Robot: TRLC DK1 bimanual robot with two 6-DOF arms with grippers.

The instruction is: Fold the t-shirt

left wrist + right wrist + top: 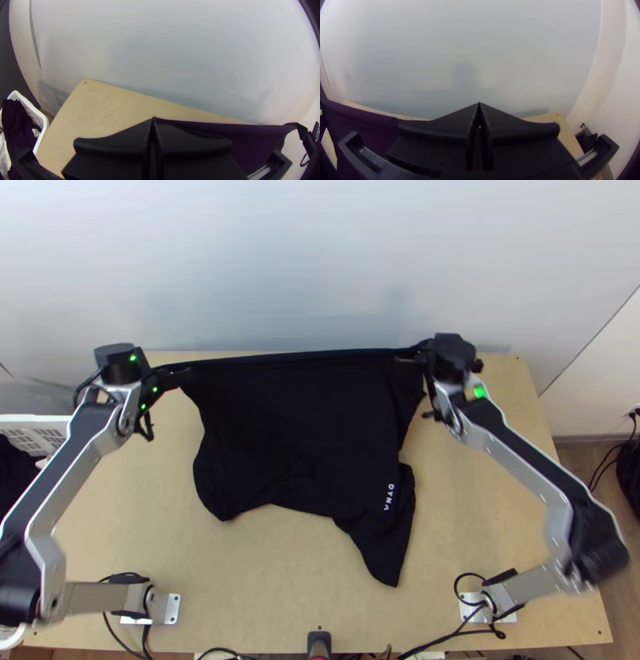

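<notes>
One white basket (34,419), dark cloth inside. Two claws: left claw (182,374) closed on one top corner of one black t-shirt (296,428), stretched between them over one tabletop (240,612); right claw (406,361) closed on the other corner.

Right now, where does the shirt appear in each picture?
Top view: the shirt is central, far edge stretched between left gripper and right gripper.
Left wrist view: from the left gripper's fingers toward the right gripper.
Right wrist view: beside the right gripper's fingers.
Shared landmark: the table.
</notes>
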